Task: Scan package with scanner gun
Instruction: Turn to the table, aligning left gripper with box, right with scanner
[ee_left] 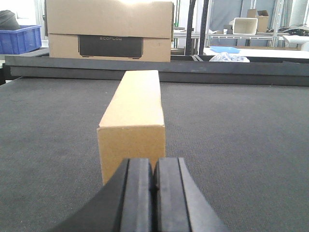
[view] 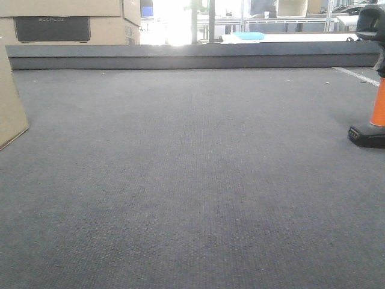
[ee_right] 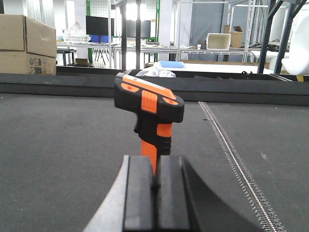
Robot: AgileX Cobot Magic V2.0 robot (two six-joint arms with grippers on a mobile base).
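You have the grey carpeted table (view: pixel 192 180) almost entirely bare across its middle, so there is wide room to bring the two things together. Its far edge ends in a dark raised rail (view: pixel 192 57); treat that as your limit forward. Behind it, to the left, stand the stacked cartons (ee_left: pixel 108 31) with the black panel, well clear of the work.

The package (ee_left: pixel 133 121) stands on a narrow face at the far left of the table, its end toward your left gripper (ee_left: pixel 154 169). No label shows on the faces you can see. The scanner gun (ee_right: pixel 149 111) stands upright on its black foot at the far right, well apart from the package, near a pale seam strip (ee_right: pixel 236 159) running across the cloth.

Judging from this, nothing of the task is done: neither thing is picked up, and the scan is all to come. The left gripper has its pads pressed together on nothing, just short of the package. The right gripper (ee_right: pixel 155 183) is likewise pressed together, and the orange handle appears to stand just beyond its tips, not between them.
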